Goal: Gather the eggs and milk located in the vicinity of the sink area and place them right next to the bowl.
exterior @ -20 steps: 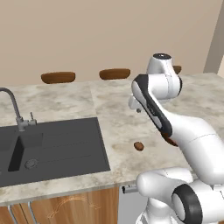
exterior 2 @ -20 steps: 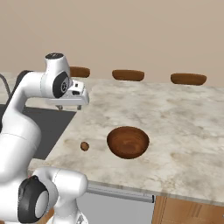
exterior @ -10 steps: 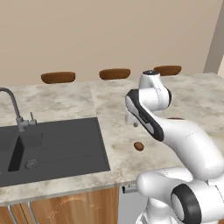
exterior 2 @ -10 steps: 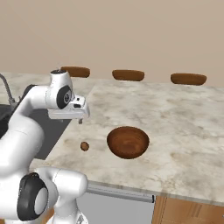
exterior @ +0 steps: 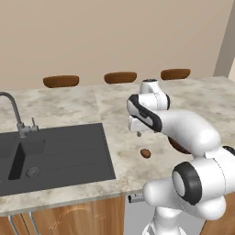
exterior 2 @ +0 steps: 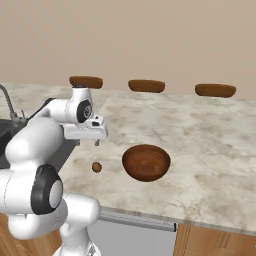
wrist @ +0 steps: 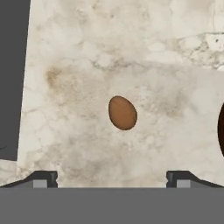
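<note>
Brown egg (wrist: pixel 122 113) lies alone on the marbled beige worktop (wrist: pixel 131 52), centred in the hand view, long axis running roughly 11 to 5 o'clock. You can check the claw (wrist: pixel 111 177) there: both dark tips sit far apart at the bottom edge, jaws spread wide, nothing between them, the egg well clear of both.

Left base view: you see the egg (exterior: pixel 145 153) on the worktop (exterior: pixel 114 105) at about 5 o'clock from the claw (exterior: pixel 139 133), which hangs above the surface, not touching it. Sink (exterior: pixel 55 151), dark grey, sits to the 9 o'clock side of the egg, with the curved grey faucet (exterior: pixel 13 110) at its far left. The egg lies near the sink's right edge but apart from it.

Right base view: wooden bowl (exterior 2: pixel 146 162), dark reddish-brown, stands on the worktop (exterior 2: pixel 200 135) at 3 o'clock from the egg (exterior 2: pixel 96 167), close by, with a strip of bare stone between them. Claw (exterior 2: pixel 97 143) hangs above the egg, at roughly its 12 o'clock. In the hand view a dark curved sliver at the right edge is the bowl's rim (wrist: pixel 221 129).

Three brown oval stool seats (exterior 2: pixel 145 86) line the far edge of the worktop.
</note>
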Robot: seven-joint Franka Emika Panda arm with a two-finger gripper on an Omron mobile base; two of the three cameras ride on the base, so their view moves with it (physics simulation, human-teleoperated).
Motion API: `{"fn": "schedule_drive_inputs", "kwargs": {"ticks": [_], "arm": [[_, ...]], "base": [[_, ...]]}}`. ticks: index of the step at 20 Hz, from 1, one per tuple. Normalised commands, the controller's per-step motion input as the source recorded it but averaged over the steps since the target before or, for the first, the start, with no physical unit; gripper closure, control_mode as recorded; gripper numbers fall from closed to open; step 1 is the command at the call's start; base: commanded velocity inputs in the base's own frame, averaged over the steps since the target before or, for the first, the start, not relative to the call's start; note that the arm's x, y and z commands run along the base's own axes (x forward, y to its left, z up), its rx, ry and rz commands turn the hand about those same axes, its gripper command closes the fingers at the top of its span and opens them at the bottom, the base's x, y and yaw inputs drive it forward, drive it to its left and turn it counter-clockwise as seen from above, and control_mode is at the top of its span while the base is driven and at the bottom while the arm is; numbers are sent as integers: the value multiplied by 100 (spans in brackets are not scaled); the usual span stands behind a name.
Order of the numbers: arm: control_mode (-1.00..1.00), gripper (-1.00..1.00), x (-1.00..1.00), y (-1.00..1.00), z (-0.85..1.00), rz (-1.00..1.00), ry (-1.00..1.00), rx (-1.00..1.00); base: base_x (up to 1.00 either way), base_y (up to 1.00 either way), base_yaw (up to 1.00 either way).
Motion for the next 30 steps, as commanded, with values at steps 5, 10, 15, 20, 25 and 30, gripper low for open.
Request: {"fn": "schedule_drive_inputs", "kwargs": {"ticks": [5, 10, 15, 20, 25, 30], "arm": [[-100, -100, 9, 0, -75, 0, 0, 1], [-100, -100, 1, 0, -59, 0, -3, 4], [-100, -100, 0, -2, -24, 0, 0, 0], [-100, -100, 0, -9, -9, 0, 0, 0], [-100, -100, 0, -12, -17, 0, 0, 0], [-100, -100, 6, -1, -22, 0, 0, 0]], "base": [[0, 0, 0], [0, 0, 0], [0, 0, 0], [0, 0, 0], [0, 0, 0], [0, 0, 0]]}}
